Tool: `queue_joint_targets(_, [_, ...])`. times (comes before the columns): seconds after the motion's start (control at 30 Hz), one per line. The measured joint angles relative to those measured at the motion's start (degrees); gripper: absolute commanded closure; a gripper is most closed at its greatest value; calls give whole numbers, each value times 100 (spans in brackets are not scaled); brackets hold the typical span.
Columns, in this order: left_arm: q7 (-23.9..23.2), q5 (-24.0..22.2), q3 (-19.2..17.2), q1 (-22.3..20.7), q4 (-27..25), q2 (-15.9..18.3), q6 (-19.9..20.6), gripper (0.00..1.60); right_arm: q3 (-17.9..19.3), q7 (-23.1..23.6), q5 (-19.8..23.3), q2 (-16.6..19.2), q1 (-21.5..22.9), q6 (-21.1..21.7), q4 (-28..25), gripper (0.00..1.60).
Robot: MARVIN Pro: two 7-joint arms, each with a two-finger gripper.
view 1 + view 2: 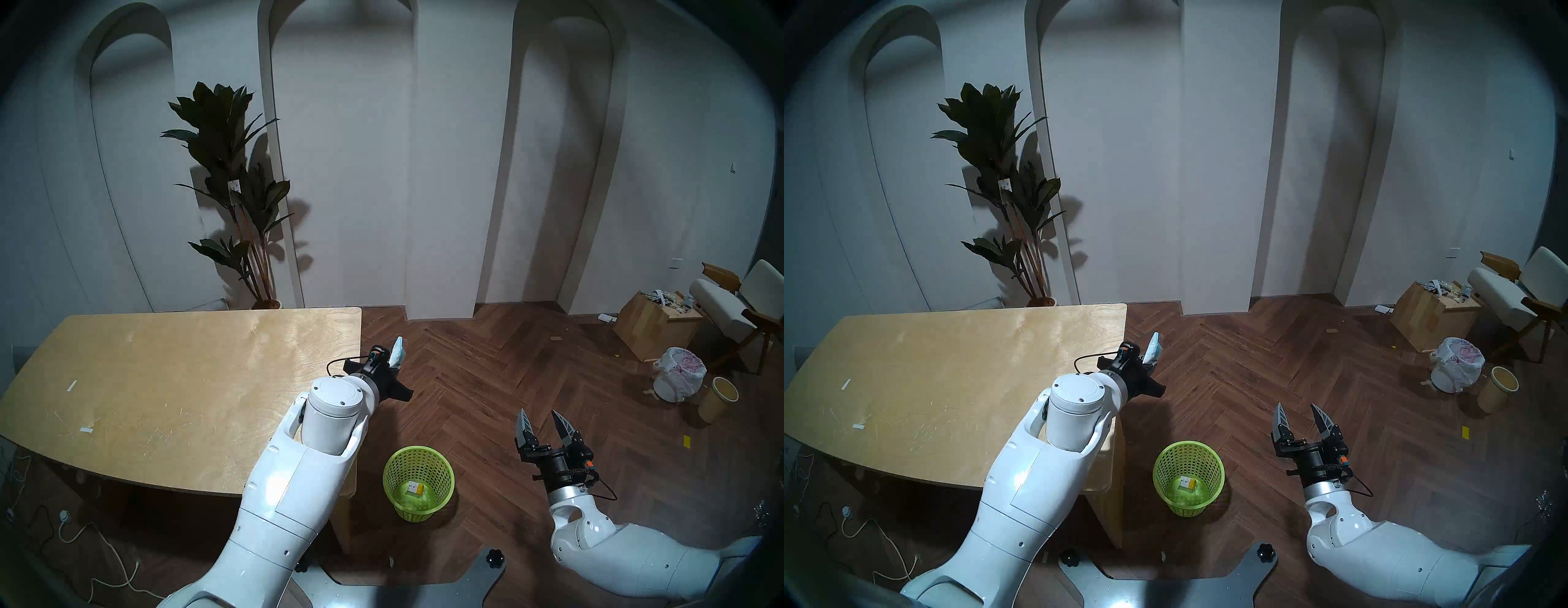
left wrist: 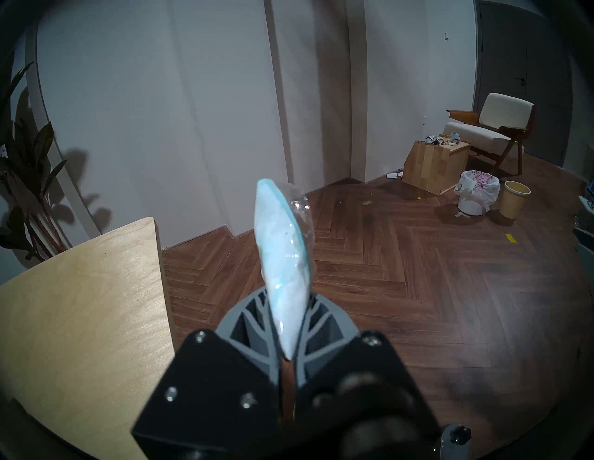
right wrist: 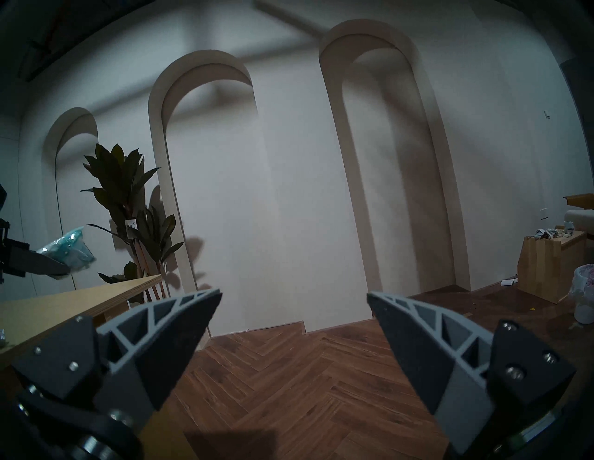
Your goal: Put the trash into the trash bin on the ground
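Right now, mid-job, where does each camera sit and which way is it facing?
Head stereo left: high, looking down at table, green bin and both arms.
Head stereo right: same scene, shifted slightly; right hand open.
Left wrist: beyond the table's edge, facing the far wall and floor; left hand grips the blue-white wrapper.
Right wrist: low, facing the arched wall; its own fingers spread.
Shared: the wrapper shows in all four; the white bagged bin too.

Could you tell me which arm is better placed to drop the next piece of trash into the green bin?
Left: its gripper is shut on the wrapper. The right gripper is open and empty.
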Motion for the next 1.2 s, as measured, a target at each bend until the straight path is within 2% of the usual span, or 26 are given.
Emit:
queue_joint_targets(0.43, [142, 169, 325, -419, 739, -238, -101, 160, 126, -399, 192, 589, -563, -1, -1093, 0])
queue_joint_targets(0.47, [152, 182, 345, -448, 795, -255, -110, 152, 135, -436, 207, 639, -610, -1, -1178, 0])
queue_joint_targets(0.63, [203, 241, 433, -590, 1063, -326, -167, 149, 182, -625, 274, 890, -826, -2, -1575, 0])
queue_joint_targets(0.7, [224, 265, 464, -645, 1178, -351, -193, 136, 204, -712, 304, 1003, -920, -2, -1747, 0])
queue_joint_targets(0.73, [232, 273, 473, -666, 1220, -359, -203, 135, 210, -745, 315, 1046, -956, -2, -1813, 0])
queue_joint_targets(0.83, [268, 306, 508, -746, 1404, -392, -253, 151, 245, -908, 364, 1234, -1107, -2, -2083, 0])
queue_joint_targets(1.2, [380, 374, 580, -968, 1920, -487, -486, 149, 362, -1651, 519, 1897, -1597, 13, -3006, 0])
